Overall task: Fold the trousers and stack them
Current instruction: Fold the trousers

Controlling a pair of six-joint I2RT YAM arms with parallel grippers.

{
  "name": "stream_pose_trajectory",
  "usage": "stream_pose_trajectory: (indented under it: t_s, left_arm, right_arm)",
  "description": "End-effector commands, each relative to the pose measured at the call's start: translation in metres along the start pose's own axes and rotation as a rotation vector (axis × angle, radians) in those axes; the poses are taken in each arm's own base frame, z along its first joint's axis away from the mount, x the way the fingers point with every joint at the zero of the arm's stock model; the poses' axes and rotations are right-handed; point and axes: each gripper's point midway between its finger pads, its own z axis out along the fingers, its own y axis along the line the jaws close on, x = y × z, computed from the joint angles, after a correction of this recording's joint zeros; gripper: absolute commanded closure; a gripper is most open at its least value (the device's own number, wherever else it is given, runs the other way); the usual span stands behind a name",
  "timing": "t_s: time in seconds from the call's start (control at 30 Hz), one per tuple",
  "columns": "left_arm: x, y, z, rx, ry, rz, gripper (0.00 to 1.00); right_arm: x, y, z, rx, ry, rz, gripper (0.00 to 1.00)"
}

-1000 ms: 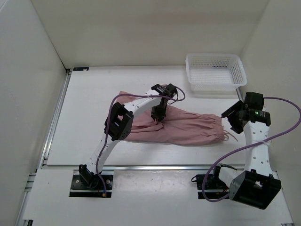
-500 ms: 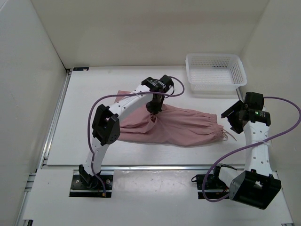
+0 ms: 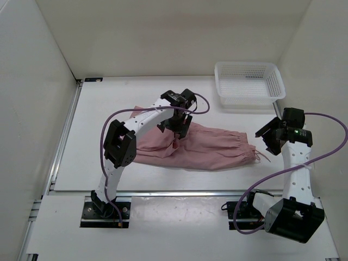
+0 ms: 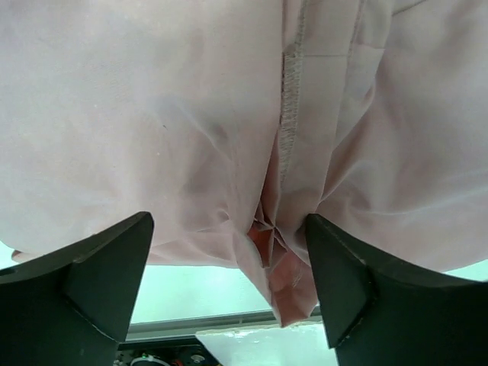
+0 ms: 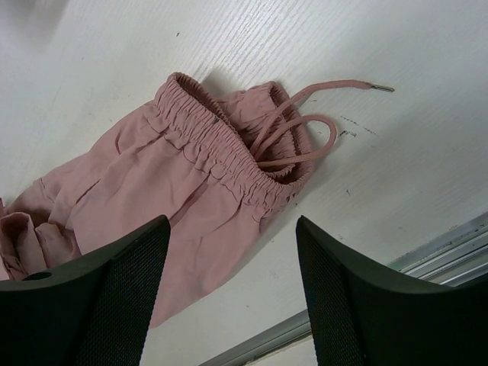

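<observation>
The trousers (image 3: pixel 209 148) lie across the middle of the table (image 3: pixel 103 125), legs running to the left and the gathered waistband (image 5: pixel 217 145) at the right end, the plastic basket (image 3: pixel 249 81) well apart at the far right corner. The cloth looks thin, light and limp: it creases and bunches easily, so it will probably sag from any single hold and drag along the table rather than lift flat. The elastic waistband is the thickest, most ruffled part and looks the surest place to take hold; the overlocked seam (image 4: pixel 290 84) is the next best. The thin drawstring cords (image 5: pixel 297 126) loop loosely onto the table and could catch or trail.

The left tool (image 4: pixel 229 225) is held above the middle of the garment, its dark fingers spread wide either side of a small pinched-up fold, not closed on it. The right tool (image 5: pixel 232 229) hovers above the waistband end, fingers wide apart with nothing between them
</observation>
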Motion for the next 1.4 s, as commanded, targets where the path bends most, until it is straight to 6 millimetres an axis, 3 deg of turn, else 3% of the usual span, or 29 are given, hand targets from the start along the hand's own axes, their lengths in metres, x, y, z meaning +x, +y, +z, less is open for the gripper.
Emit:
stream_pose_trajectory:
  t_s: [0.0, 0.07, 0.13, 0.17, 0.2, 0.27, 0.47, 0.57, 0.7, 0.73, 0.87, 0.93, 1.07, 1.2, 1.37]
  left_arm:
    - [-0.014, -0.003, -0.026, 0.038, -0.076, -0.017, 0.09]
    - [-0.017, 0.001, -0.038, 0.056, -0.099, -0.033, 0.24]
    - [-0.018, 0.004, -0.039, 0.065, -0.103, -0.043, 0.26]
    - [-0.015, 0.003, -0.042, 0.076, -0.103, -0.043, 0.23]
    - [-0.016, 0.007, -0.041, 0.073, -0.102, -0.042, 0.1]
    - [-0.011, -0.002, -0.034, 0.116, -0.073, -0.037, 0.03]
    - [0.003, -0.019, -0.015, 0.2, -0.021, -0.021, 0.03]
    - [0.009, -0.023, -0.003, 0.193, 0.008, -0.009, 0.12]
    - [0.009, -0.014, 0.0, 0.136, 0.008, -0.024, 0.44]
    - [0.005, -0.01, -0.008, 0.121, -0.014, -0.036, 0.64]
    - [-0.004, 0.008, -0.038, 0.079, -0.093, -0.065, 0.9]
    - [-0.011, 0.016, -0.053, 0.089, -0.136, -0.076, 0.9]
    - [-0.01, 0.031, -0.062, 0.071, -0.144, -0.083, 0.9]
    - [-0.006, 0.028, -0.073, 0.11, -0.142, -0.055, 0.9]
    - [0.011, 0.003, -0.075, 0.201, -0.095, 0.012, 0.9]
  right_arm:
    - [-0.003, 0.006, -0.004, -0.037, -0.024, -0.026, 0.28]
    - [-0.002, 0.003, -0.004, -0.024, -0.022, -0.034, 0.28]
    - [-0.002, 0.003, -0.004, -0.024, -0.022, -0.034, 0.28]
    - [-0.002, 0.003, -0.004, -0.024, -0.022, -0.034, 0.28]
    - [-0.002, 0.003, -0.004, -0.024, -0.022, -0.034, 0.28]
    - [-0.002, 0.003, -0.004, -0.024, -0.022, -0.034, 0.28]
    - [-0.002, 0.003, -0.004, -0.024, -0.022, -0.034, 0.28]
    - [-0.002, 0.003, -0.004, -0.024, -0.022, -0.034, 0.28]
    - [-0.001, 0.002, -0.002, -0.019, -0.015, -0.034, 0.28]
    - [-0.001, 0.002, -0.002, -0.019, -0.014, -0.034, 0.28]
    - [-0.003, 0.003, -0.002, -0.024, -0.022, -0.034, 0.28]
    - [-0.003, 0.003, -0.002, -0.024, -0.022, -0.034, 0.28]
    - [-0.004, 0.004, 0.001, -0.024, -0.022, -0.034, 0.28]
    - [-0.002, 0.002, 0.002, -0.019, -0.014, -0.034, 0.28]
    - [-0.002, 0.002, 0.002, -0.019, -0.014, -0.034, 0.28]
